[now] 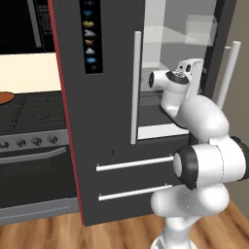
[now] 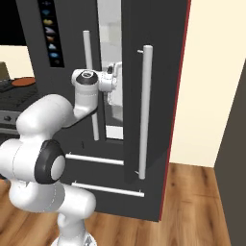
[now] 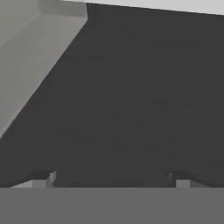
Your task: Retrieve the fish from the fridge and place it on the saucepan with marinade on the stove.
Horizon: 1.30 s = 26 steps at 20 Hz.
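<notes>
The end effector (image 3: pixel 112 177) stands spread wide with nothing between its two small dark fingertips (image 3: pixel 43 178), which sit far apart at the bottom of the hand view, facing a flat dark grey surface with a paler grey panel slanting off at the upper left. From the base views, the white arm's hand reaches into the gap between the two doors of the tall dark grey double-door fridge (image 1: pixel 104 121), beside its long white bar handle (image 1: pixel 136 87); the fingers themselves are hidden behind the hand there. The left door is closed or nearly so, the right door (image 2: pixel 153 96) stands ajar, and the white interior with a glass shelf (image 1: pixel 170 44) shows through the opening above the hand. Two lower drawers (image 1: pixel 133 165) with white bars lie below the arm. The fish cannot be made out. To the far left, well apart from the end effector, the black gas stove (image 1: pixel 29 116) with silver-grey knobs carries the orange-brown saucepan with marinade (image 1: pixel 5 98) at the picture's edge.
</notes>
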### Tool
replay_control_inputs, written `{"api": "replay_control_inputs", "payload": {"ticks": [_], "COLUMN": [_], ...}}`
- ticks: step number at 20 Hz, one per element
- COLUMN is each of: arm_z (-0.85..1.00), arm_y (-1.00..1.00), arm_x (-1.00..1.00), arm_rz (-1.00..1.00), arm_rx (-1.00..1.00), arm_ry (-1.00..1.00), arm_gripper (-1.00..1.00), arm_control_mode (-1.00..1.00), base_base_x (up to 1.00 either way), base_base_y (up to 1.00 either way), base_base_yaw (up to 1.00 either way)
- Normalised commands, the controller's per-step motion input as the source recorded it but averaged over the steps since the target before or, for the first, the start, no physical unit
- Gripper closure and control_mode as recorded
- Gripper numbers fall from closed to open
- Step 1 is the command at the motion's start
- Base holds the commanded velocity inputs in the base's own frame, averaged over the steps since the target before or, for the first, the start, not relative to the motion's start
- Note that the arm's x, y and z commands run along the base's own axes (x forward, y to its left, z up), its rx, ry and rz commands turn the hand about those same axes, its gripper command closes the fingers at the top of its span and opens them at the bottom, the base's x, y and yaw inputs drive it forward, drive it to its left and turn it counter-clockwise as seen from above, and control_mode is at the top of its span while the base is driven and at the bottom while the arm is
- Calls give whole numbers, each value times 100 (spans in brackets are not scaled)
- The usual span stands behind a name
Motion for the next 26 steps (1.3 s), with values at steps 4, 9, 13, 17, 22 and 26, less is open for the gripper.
{"api": "replay_control_inputs", "payload": {"ticks": [4, 9, 13, 17, 22, 26], "arm_z": [-1, -7, -10, 0, 0, 1], "arm_y": [-91, -100, -100, -87, -13, 26], "arm_x": [-55, -95, -76, -35, -26, -61], "arm_rz": [-23, -28, -25, -10, 0, 0], "arm_rx": [0, 0, 0, 2, 5, 0], "arm_ry": [0, 0, 0, 0, -10, -31], "arm_gripper": [-100, -100, -100, -100, -100, -100], "arm_control_mode": [-100, -100, -100, -100, -100, -100], "base_base_x": [0, 0, 0, 0, 0, 0], "base_base_y": [0, 0, 0, 0, 0, 0], "base_base_yaw": [0, 0, 0, 0, 0, 0]}}
